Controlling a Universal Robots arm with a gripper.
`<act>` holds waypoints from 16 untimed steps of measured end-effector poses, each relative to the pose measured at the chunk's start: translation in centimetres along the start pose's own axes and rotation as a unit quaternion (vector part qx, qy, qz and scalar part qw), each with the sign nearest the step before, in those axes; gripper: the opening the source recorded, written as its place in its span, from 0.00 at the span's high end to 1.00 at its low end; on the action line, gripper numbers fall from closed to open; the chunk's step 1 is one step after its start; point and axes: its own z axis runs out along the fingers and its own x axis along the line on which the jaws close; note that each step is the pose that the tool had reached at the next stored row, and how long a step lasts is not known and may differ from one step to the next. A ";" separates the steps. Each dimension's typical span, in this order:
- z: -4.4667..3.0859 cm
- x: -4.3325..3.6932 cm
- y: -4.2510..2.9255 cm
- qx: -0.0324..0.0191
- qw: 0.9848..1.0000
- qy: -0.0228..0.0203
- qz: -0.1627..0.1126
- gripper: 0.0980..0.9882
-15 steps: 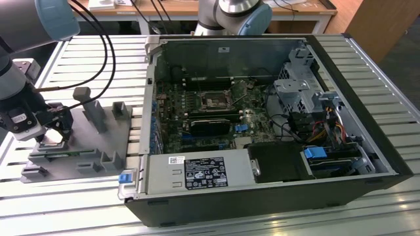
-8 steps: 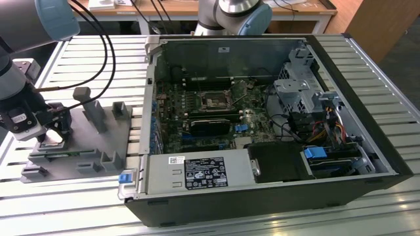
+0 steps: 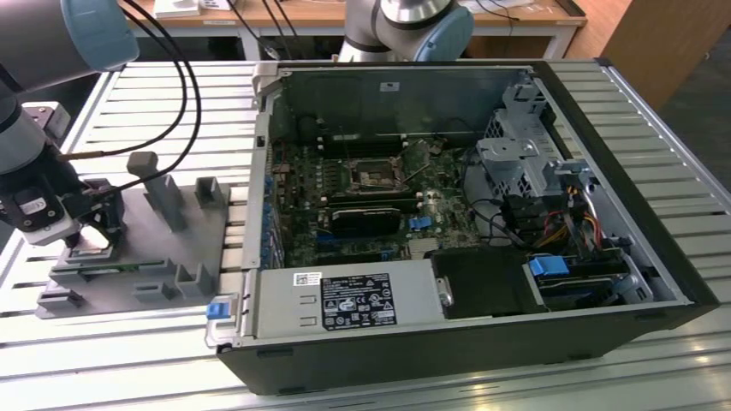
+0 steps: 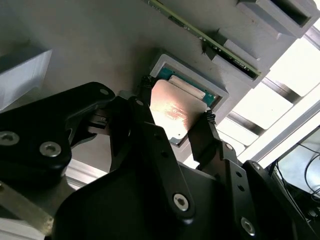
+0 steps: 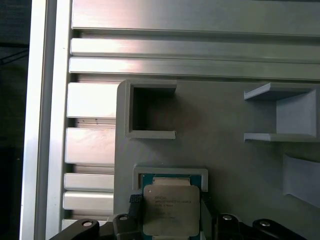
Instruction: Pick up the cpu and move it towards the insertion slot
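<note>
At the exterior view's left, the gripper (image 3: 89, 233) stands low over the grey fixture (image 3: 143, 244). Both wrist views show its fingers (image 4: 150, 125) clamped on two opposite edges of the cpu (image 5: 169, 214). The cpu lies at the fixture's square recess (image 5: 170, 171); whether it is clear of the recess I cannot tell. So the grasp looks made, and the whole carry is left. The slot (image 3: 375, 176) sits on the board inside the open case (image 3: 457, 347), well apart toward the exterior view's right. As for writing, there are several printed lines on the cpu's lid. A black-and-white label (image 3: 356, 301) sits on the supply box (image 3: 286, 300) at the case's near wall.
</note>
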 end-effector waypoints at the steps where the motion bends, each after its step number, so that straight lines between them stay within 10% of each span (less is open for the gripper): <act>1: -0.01 0.00 0.00 0.000 1.000 0.000 0.000 0.50; 16: -0.73 0.00 0.03 0.000 1.000 0.000 0.000 0.50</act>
